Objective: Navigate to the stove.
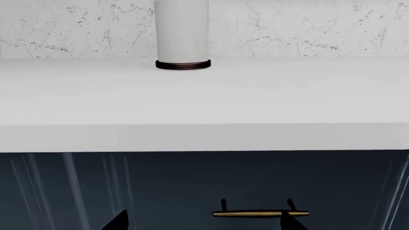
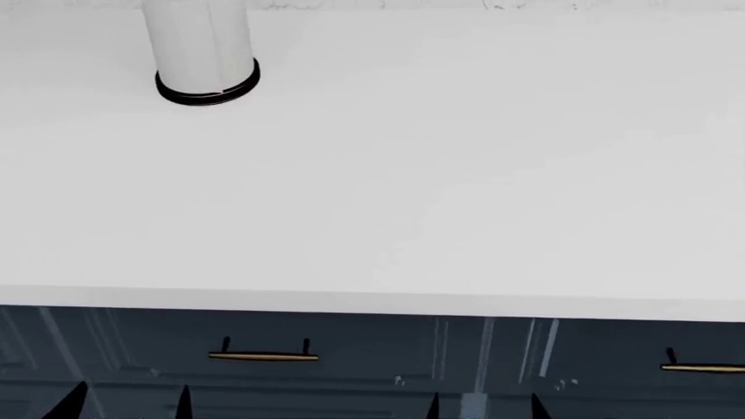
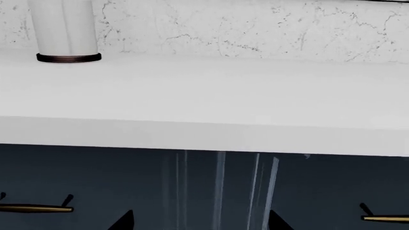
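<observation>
The stove is not seen in any of the three views, so its whereabouts cannot be told. What is faced instead is a plain white countertop [image 2: 466,175], bare across most of its surface. A white cylinder with a dark ring at its base [image 2: 206,52] is stood on it toward the back, at the left in the head view, and its top is cut off by the frame. A white marbled wall [image 3: 255,28] is seen behind the counter in both wrist views. Dark blue cabinet fronts [image 2: 372,358] are set under the counter edge, fitted with brass bar handles [image 2: 263,355].

The left gripper [image 1: 201,223] and the right gripper [image 3: 201,223] are shown only as pairs of dark fingertips at the frame edge. In each pair the tips are held well apart, with nothing gripped between them.
</observation>
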Robot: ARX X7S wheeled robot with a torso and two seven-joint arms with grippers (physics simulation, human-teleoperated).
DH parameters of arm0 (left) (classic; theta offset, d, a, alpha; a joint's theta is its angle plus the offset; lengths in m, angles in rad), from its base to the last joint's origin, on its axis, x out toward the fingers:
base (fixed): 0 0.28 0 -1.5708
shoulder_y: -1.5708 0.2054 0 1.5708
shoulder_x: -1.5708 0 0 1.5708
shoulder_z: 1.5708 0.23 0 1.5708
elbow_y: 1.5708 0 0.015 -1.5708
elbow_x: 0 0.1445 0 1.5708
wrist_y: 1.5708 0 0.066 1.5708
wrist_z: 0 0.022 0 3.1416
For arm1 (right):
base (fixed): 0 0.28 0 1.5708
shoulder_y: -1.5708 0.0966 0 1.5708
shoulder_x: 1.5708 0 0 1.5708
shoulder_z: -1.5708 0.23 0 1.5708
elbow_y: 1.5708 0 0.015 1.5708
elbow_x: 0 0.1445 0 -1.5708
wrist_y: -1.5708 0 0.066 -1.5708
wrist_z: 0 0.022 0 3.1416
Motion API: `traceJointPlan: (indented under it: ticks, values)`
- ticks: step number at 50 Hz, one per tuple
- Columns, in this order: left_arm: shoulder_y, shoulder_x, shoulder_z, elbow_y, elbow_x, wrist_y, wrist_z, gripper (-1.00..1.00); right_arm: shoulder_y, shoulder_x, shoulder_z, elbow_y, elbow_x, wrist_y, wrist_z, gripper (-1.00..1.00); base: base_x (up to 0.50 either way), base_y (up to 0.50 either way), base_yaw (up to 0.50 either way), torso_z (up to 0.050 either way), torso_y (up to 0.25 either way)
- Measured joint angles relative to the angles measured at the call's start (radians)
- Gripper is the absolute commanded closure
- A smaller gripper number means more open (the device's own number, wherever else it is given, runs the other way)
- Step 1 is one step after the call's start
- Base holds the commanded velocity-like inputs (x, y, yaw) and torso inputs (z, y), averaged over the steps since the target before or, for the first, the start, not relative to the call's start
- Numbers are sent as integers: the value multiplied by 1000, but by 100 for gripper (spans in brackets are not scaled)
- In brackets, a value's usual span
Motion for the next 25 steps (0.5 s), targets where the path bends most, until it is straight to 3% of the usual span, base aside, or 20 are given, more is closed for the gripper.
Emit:
traceJointPlan:
  ticks: [25]
  values:
    - [-3, -18, 28, 3, -10, -4, -29, -100, -4, 20, -18, -15, 14, 8, 27, -100, -13, -500, 0, 0, 0]
